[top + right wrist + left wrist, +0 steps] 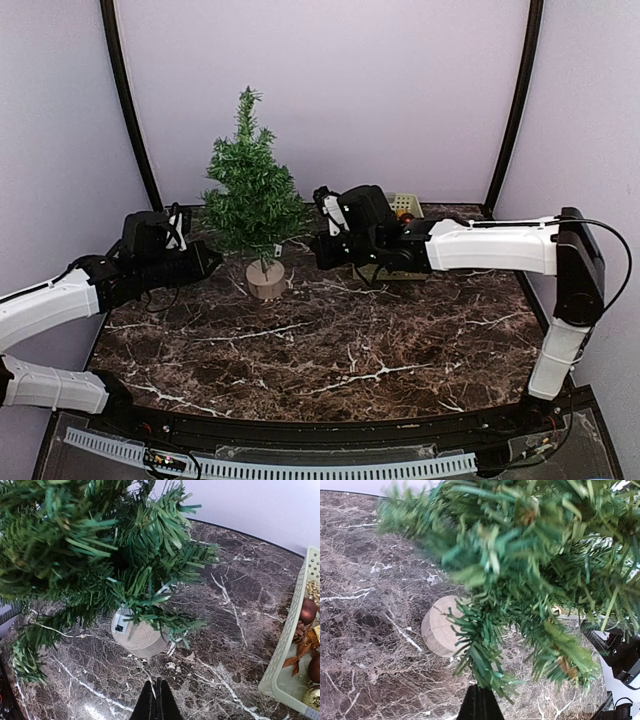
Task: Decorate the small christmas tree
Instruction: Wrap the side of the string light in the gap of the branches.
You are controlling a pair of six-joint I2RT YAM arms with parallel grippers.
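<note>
The small christmas tree (254,195) stands upright at the back of the marble table on its round tan base (266,280). I see no ornaments on its branches. My left gripper (207,263) is at the tree's lower left, shut. In the left wrist view a low branch tip (485,660) reaches down to the closed fingertips (480,700), and I cannot tell whether it is pinched. My right gripper (318,248) is just right of the tree. It is shut and empty (159,690), hanging above the bare marble to the right of the base (142,640).
A pale basket (405,206) holding brown and gold ornaments (307,611) sits at the back behind the right forearm, its rim (287,645) at the right edge of the wrist view. A white tag (120,622) hangs near the trunk. Purple walls enclose the table.
</note>
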